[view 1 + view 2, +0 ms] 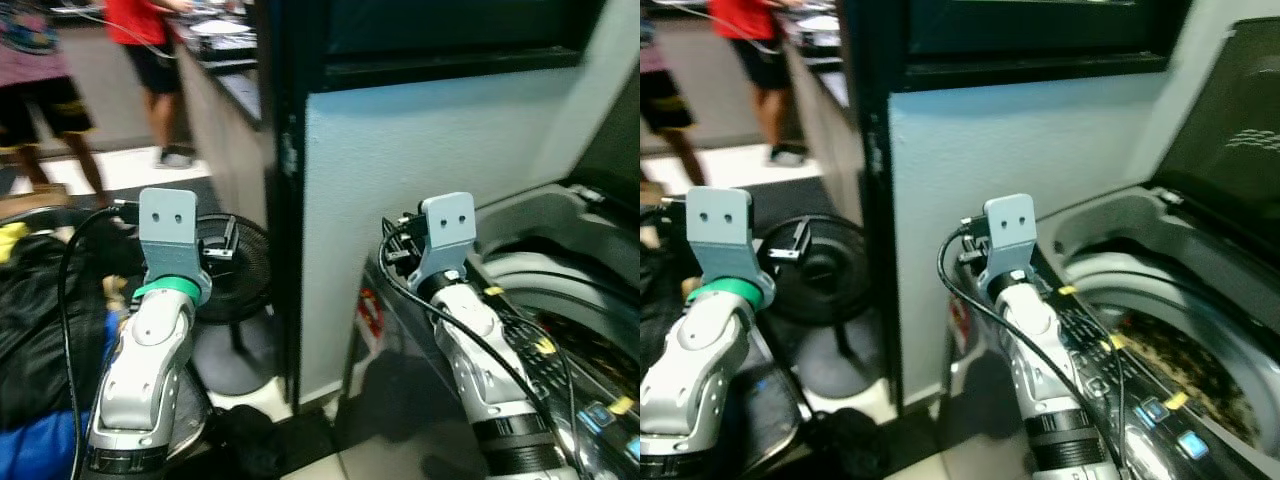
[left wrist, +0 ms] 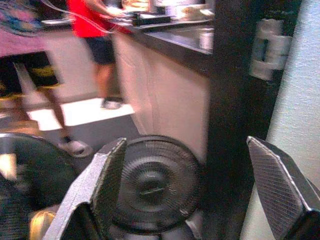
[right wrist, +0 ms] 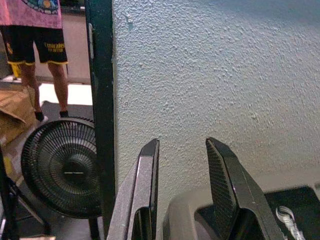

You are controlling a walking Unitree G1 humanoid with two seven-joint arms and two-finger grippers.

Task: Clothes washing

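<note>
Two silver arms rise in the left eye view, wrists up before a pale textured wall [image 1: 420, 150] with a black post [image 1: 285, 200] at its left edge. Left of the post stands a black floor fan [image 1: 232, 262], and beyond it a dark-topped counter [image 1: 225, 70] runs back to where two people stand, one in a red shirt [image 1: 140, 20], one in black shorts [image 1: 40, 100]. Dark and blue clothes [image 1: 35, 340] are heaped at the far left, beside the left arm.

From the right eye view, the top-loading washing machine [image 1: 1110, 225] sits at the right with its lid [image 1: 1230, 130] raised and its drum [image 1: 1180, 350] open; the right arm stands over its control panel [image 1: 1120, 385].

At the left wrist, the left tool [image 2: 200, 187] has its black fingers [image 2: 107, 185] spread wide with nothing between them, aimed at the fan [image 2: 152, 182] and the post.

At the right wrist, the right tool [image 3: 182, 192] shows a narrow gap between its fingers [image 3: 225, 195], empty, pointed at the wall above the machine's rear corner [image 3: 200, 215], with the fan [image 3: 62, 167] off to the side.
</note>
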